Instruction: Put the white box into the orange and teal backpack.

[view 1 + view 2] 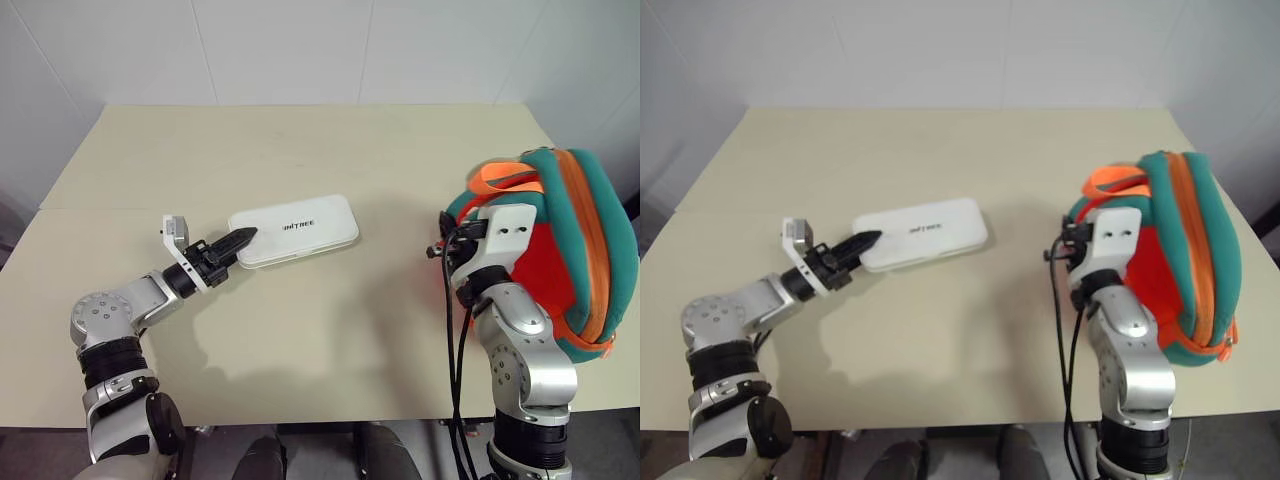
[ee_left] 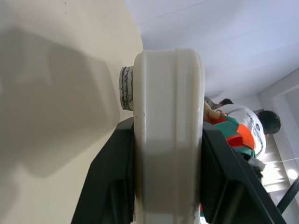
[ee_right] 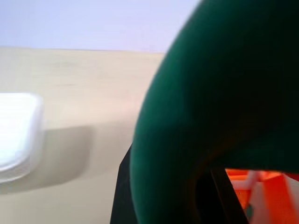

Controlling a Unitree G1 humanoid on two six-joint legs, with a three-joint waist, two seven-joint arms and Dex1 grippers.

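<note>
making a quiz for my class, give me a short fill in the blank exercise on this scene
1. The left gripper is clamped on the end of the white ____.
2. The box lies flat on the ____.
3. The right gripper is shut on the teal edge of the ____.
4. The backpack has a teal body with straps and trim coloured ____.

Missing words: box; table; backpack; orange

Smooth glossy plastic white box [image 1: 293,229], soft cloth backpack [image 1: 573,240]
</note>
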